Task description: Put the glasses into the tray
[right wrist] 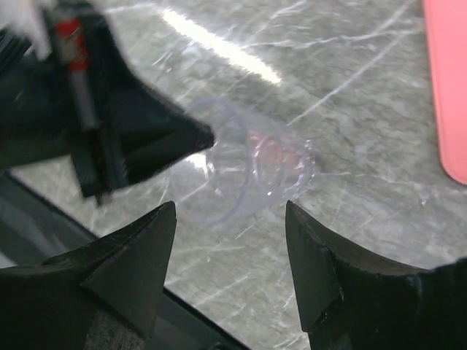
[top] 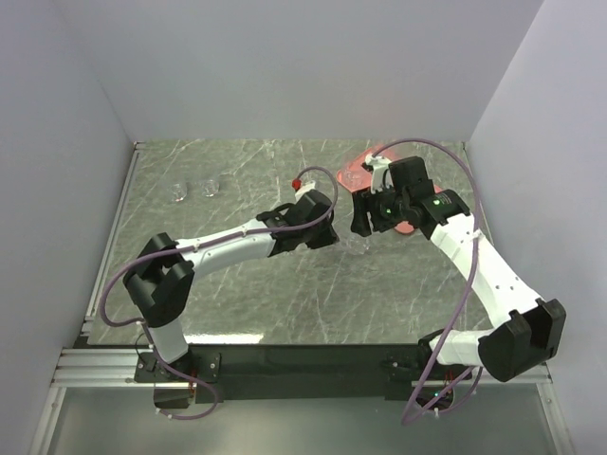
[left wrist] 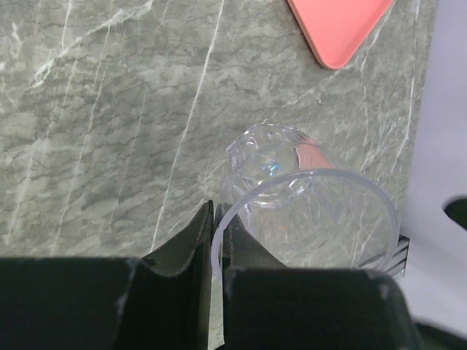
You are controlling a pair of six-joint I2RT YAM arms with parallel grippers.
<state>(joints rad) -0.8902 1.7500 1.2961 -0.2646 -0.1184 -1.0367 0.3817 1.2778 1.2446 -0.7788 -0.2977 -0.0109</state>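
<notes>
My left gripper (left wrist: 217, 211) is shut on the rim of a clear glass (left wrist: 292, 197), one finger inside and one outside, holding it tilted above the marble table. My right gripper (right wrist: 230, 211) is open and empty, facing that same glass (right wrist: 248, 171) from close by, not touching it. In the top view the left gripper (top: 332, 232) and right gripper (top: 360, 220) meet near the table's middle right. The salmon-pink tray (top: 377, 154) lies behind, mostly hidden by the right arm, with one glass (top: 353, 177) at its left edge. Two more glasses (top: 177, 192) (top: 210, 187) stand at the far left.
The tray's corner shows at the top of the left wrist view (left wrist: 339, 29) and its edge at the right of the right wrist view (right wrist: 446, 87). White walls close the table at the back and sides. A black strip runs along the near edge (top: 303, 355).
</notes>
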